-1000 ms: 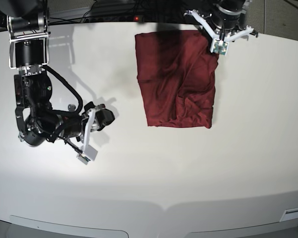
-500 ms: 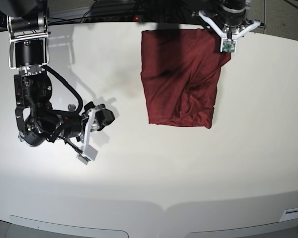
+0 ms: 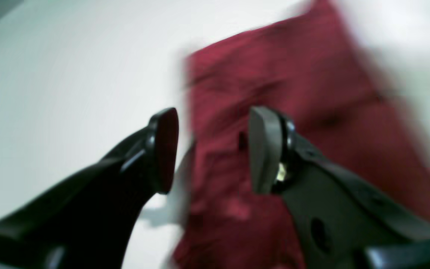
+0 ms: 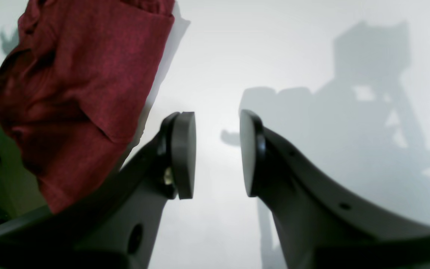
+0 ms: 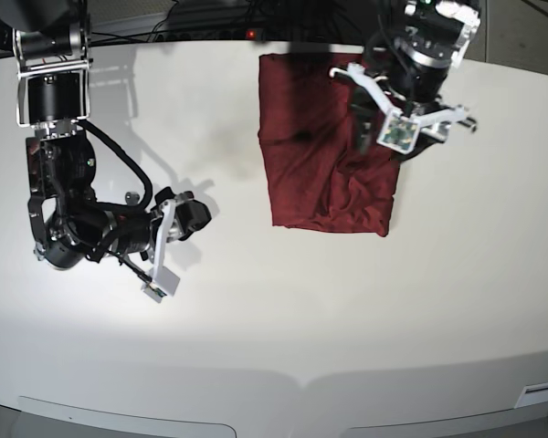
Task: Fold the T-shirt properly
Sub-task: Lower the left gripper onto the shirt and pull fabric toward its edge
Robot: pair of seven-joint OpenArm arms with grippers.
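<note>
Since the earlier base frame, the left gripper [image 5: 395, 108] is letting go of the shirt's [image 5: 315, 137] far right corner and is now hanging over the right part of the cloth, nearer the middle of the table [image 5: 347, 310]. Its jaws are standing apart with nothing between them. In the left wrist view the left gripper [image 3: 212, 149] is blurring with motion, its two pads parted, and the shirt [image 3: 312, 123] is lying below them, untouched as far as can be seen.

The shirt is lying folded into a rough upright rectangle at the far middle-right of the table, wrinkled, with a bunched ridge running down its right half. Its outline is sitting much as it did half a second ago, and the top right corner is now resting flat.

The right gripper [image 5: 164, 251] is staying where it was, at the left of the table, well apart from the shirt. In the right wrist view the right gripper [image 4: 217, 155] is showing its pads parted and bare, holding nothing, with the shirt [image 4: 80, 86] lying off to one side on the table [image 4: 293, 56].
</note>
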